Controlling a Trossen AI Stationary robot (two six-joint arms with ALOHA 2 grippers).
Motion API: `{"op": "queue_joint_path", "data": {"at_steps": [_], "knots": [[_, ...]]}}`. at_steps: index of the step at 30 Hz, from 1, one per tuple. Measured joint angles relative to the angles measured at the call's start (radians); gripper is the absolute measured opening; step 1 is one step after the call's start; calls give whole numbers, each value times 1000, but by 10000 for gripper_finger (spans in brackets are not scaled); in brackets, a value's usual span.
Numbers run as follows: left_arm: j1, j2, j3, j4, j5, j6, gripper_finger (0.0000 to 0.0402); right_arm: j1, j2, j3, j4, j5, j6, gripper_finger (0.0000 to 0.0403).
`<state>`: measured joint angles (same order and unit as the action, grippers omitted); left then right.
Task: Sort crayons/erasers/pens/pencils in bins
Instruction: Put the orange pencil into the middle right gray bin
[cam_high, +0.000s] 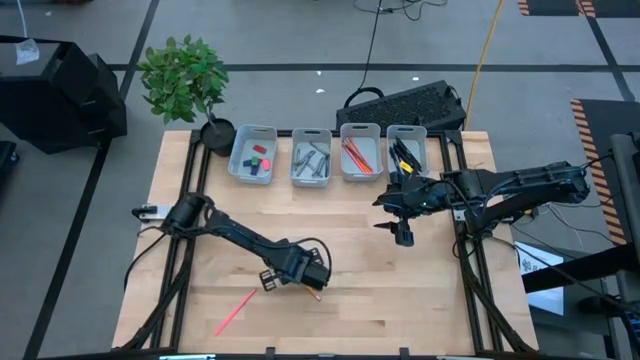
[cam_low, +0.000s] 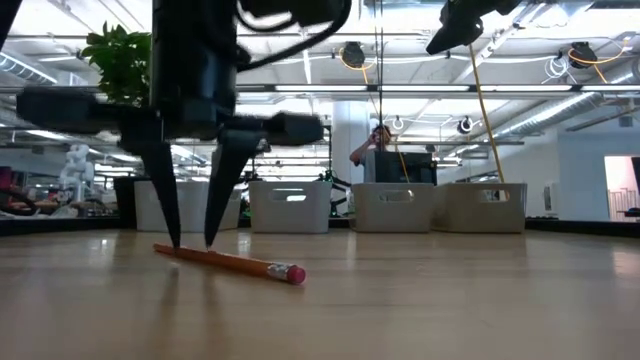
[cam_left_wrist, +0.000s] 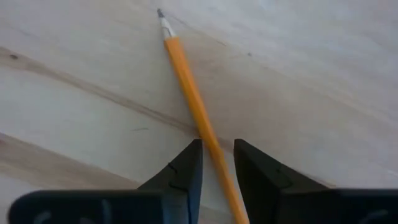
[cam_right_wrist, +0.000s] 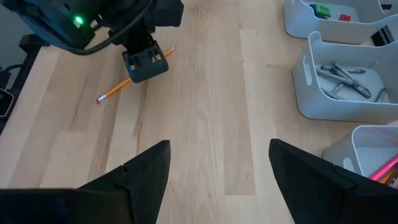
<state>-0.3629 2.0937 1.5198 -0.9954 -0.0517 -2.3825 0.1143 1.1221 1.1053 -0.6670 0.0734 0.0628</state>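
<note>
Left gripper (cam_high: 312, 290) down near the front edge of the bench (cam_high: 420, 300), fingers (cam_low: 165, 195) apart and straddling an orange pencil (cam_low: 230, 263) lying flat on the wood, tips at the surface. Pink stick (cam_high: 235, 311) just beside, toward the front-left corner. Right gripper (cam_high: 403, 236) raised over the right half, fingers spread wide, holding nothing. Four bins (cam_high: 310, 157) lined along the back edge: erasers (cam_high: 258, 160) in the leftmost, grey sticks, then red and pink ones, then dark ones. Wide bare wood between bins and pencil.
</note>
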Motion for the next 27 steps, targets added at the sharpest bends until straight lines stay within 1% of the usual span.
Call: {"op": "queue_joint_path", "data": {"at_steps": [4, 8, 17, 25, 27], "knots": [[-12, -2, -41, 61, 11, -29, 67, 0, 0, 0, -1, 0, 0, 265], [-18, -8, -92, 130, 18, -36, 50, 0, 0, 0, -4, 0, 0, 265], [1, -6, -100, 147, 31, 3, 14, 0, 0, 0, -4, 1, -5, 265], [8, -16, -93, 140, 32, 40, 23, 0, 0, 0, -4, 0, -8, 265], [8, -21, -80, 123, 13, 58, 22, 0, 0, 0, -3, 0, -8, 265]]}}
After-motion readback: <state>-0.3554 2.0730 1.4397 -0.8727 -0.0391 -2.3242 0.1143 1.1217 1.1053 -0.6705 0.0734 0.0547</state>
